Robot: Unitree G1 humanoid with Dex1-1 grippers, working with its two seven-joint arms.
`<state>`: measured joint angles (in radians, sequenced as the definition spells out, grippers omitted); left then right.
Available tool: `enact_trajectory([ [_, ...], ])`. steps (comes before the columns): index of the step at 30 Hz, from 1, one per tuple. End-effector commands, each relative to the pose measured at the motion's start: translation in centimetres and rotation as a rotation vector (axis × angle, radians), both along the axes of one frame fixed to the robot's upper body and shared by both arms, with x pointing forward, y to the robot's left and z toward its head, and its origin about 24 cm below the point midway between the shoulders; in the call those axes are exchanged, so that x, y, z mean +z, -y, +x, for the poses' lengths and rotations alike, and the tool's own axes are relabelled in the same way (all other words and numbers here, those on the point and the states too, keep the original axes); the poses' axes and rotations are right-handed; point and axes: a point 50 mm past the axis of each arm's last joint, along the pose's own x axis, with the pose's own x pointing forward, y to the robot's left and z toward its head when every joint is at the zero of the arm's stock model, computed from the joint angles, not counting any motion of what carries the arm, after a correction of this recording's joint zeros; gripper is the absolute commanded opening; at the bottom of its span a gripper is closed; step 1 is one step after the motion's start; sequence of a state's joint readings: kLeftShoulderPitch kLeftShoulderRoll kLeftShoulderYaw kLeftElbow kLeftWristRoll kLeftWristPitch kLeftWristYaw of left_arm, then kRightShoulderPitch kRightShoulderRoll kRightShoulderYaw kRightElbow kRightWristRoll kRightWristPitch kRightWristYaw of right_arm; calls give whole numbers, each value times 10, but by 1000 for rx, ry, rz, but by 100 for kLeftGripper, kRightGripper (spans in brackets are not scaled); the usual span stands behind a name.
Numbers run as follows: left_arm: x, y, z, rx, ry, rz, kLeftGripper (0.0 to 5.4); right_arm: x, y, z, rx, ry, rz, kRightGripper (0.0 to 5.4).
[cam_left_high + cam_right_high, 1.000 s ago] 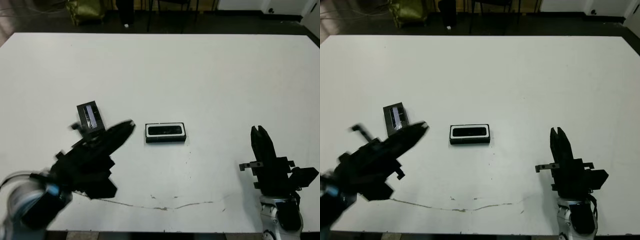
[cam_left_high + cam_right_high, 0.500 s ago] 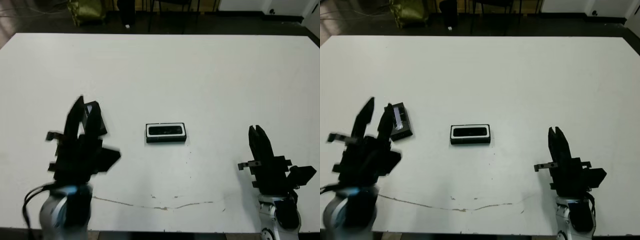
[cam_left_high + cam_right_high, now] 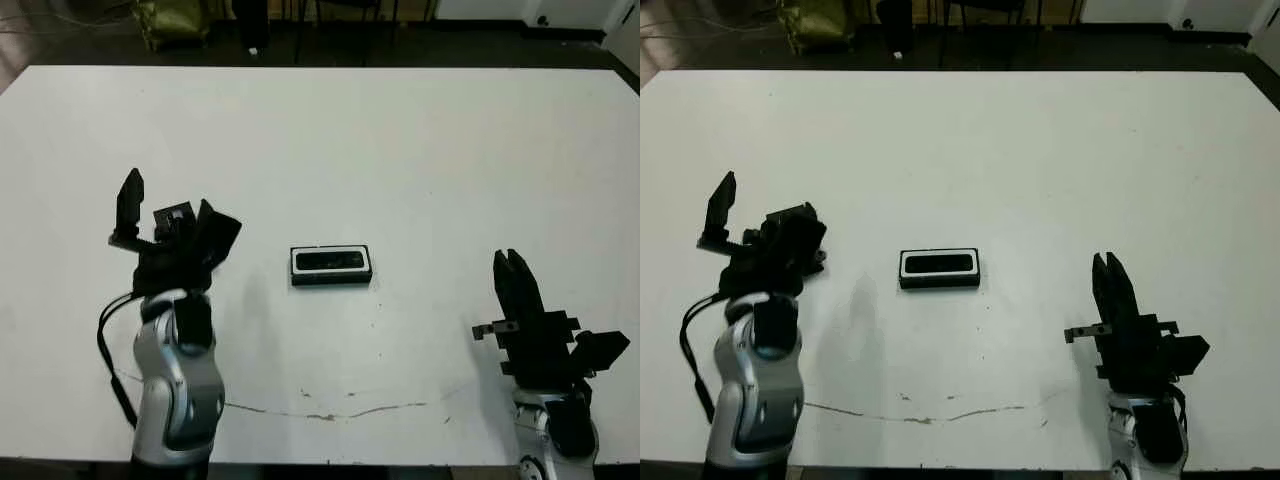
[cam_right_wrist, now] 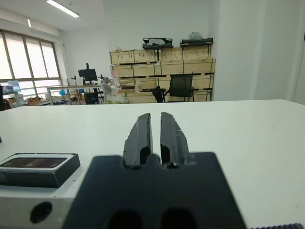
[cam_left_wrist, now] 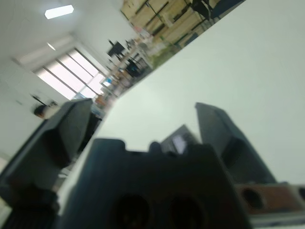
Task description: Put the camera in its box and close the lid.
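Far left on the white desk (image 3: 400, 140), the left pincer (image 3: 168, 222) is raised with its two black fingers spread wide. The lid (image 3: 175, 215) lies on the desk just behind it, and only a corner shows between the fingers in the head views. In the left wrist view the lid (image 5: 178, 140) sits low in the gap between the fingers, blurred, with its pale strip just visible.

The main risk is here. The fingers are still well above the lid; if they come to it at an angle, closing on it could catch one edge only and skid the flat cover across the smooth desk, or tip it up and drop it. Neither finger touches it yet.

At the centre stands the box (image 3: 331, 266), white lining showing round the camera (image 3: 331, 261), which already lies inside it. A lid brought over crooked could bump the box and shift it, or rest on one wall instead of seating.

On the right, well clear of the box, the right pincer (image 3: 513, 279) points forward with its fingers pressed together, holding nothing. It offers no bracing if the box slides.
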<state>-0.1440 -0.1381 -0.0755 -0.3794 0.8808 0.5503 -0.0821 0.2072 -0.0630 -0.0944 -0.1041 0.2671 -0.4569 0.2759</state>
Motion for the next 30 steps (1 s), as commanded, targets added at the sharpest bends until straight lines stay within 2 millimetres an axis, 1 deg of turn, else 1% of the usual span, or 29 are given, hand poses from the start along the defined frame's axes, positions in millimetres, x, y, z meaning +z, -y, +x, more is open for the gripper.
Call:
enact_trajectory([
  [1, -9, -1, 5, 25, -35, -125, 539, -5, 0, -1, -4, -41, 4, 0],
  [5, -11, -4, 10, 51, -23, -233, 539, -6, -1, -1, -8, -44, 16, 0],
  [14, -16, -10, 16, 140, -4, -402, 539, -6, 0, -1, -7, -55, 16, 0],
  [18, -18, -11, 17, 176, 16, -455, 539, -6, 0, 0, 1, -50, 15, 0],
  [22, -20, -10, 17, 189, 12, -469, 539, -6, -2, 1, 7, -50, 19, 0],
  [30, -23, -8, 20, 174, -51, -556, 539, -5, -5, 1, 6, -55, 26, 0],
])
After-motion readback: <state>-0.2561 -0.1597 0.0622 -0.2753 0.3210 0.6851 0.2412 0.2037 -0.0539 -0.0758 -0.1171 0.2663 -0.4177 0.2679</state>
